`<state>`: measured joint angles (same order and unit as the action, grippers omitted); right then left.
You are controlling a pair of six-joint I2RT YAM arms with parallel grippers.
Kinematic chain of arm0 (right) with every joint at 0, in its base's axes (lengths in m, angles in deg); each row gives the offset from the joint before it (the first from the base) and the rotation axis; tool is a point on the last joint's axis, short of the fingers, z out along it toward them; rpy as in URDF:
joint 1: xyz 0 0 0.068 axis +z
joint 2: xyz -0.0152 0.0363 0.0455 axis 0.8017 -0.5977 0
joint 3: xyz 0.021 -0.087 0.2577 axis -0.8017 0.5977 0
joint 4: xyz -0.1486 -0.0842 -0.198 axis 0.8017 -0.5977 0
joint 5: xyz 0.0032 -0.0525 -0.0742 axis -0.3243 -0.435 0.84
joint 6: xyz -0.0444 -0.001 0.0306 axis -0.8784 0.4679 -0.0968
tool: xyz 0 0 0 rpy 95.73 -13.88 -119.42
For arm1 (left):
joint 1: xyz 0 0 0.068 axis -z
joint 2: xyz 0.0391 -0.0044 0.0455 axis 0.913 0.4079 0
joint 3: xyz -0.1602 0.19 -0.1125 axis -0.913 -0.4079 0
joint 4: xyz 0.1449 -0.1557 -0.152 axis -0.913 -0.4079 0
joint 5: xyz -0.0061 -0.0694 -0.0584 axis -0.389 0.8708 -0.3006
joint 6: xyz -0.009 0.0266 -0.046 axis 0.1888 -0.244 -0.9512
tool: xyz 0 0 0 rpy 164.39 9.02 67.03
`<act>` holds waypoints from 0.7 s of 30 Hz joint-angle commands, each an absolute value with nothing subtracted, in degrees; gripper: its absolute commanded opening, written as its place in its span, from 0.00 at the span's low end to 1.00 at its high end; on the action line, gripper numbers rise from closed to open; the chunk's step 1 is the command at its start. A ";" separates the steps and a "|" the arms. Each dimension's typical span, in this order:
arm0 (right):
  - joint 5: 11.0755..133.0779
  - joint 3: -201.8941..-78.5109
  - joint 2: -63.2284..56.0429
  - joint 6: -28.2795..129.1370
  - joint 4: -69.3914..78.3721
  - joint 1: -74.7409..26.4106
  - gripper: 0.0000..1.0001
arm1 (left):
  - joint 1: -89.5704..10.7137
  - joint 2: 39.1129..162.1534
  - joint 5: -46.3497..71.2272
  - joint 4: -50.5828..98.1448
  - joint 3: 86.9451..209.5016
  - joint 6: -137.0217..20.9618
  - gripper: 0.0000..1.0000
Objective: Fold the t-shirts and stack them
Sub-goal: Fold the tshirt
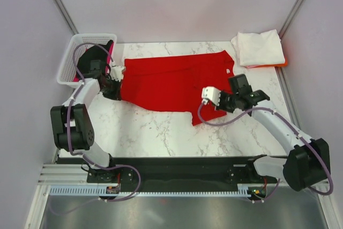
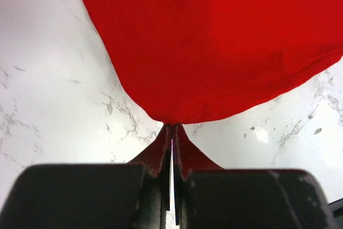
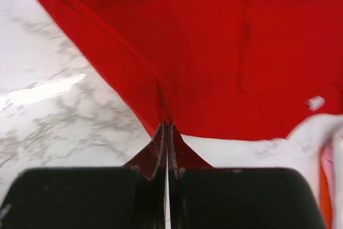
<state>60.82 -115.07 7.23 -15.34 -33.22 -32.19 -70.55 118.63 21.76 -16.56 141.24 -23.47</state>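
At the far left, a white basket (image 1: pixel 68 64) sits at the back left corner of the worktop (image 1: pixel 155 132). A black shirt (image 1: pixel 92 57) is bundled inside it, and a strip of pink shirt (image 1: pixel 111 52) shows along its right wall.

Just beside the basket's near right corner, the left gripper (image 1: pixel 118 89) meets the left edge of the red shirt (image 1: pixel 171 81). In the left wrist view this gripper (image 2: pixel 171 128) is pressed together on the cloth. The red shirt (image 2: pixel 214 41) narrows to a point pinched between the fingers (image 2: pixel 158 151) and fans out wide beyond them, with bare marble on both sides.

The red shirt lies spread across the middle of the worktop, its long side running left to right. A small white label shows near its far right end, and its near right corner reaches furthest toward the arms.

The right gripper (image 1: pixel 222 104) is at the shirt's near right part. From the right wrist we see it (image 3: pixel 166 127) closed tight on a fold of red cloth (image 3: pixel 225 52), and a doubled edge runs from the pinch up to the left.

At the back right corner lies a folded white shirt (image 1: pixel 258 46). It rests on an orange shirt (image 1: pixel 282 63), of which only a thin edge shows. The stack is near the red shirt's far right end, and we cannot tell whether they touch.
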 commanded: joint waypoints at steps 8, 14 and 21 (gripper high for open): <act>62.14 -137.93 -8.80 -3.41 -24.45 -42.65 0.00 | -70.41 120.58 24.30 -18.58 151.89 -22.90 0.02; 63.19 -144.27 -15.31 -1.83 -20.67 -43.71 0.00 | -70.41 126.12 24.13 -19.01 160.24 -22.81 0.02; 64.07 -152.45 -21.03 -0.95 -16.28 -43.89 0.00 | -70.41 134.64 24.39 -22.44 170.96 -21.84 0.02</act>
<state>63.66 -146.91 -19.35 -2.62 -20.91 -43.77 -70.55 132.60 22.83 -20.23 166.07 -23.42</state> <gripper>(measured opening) 0.007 0.029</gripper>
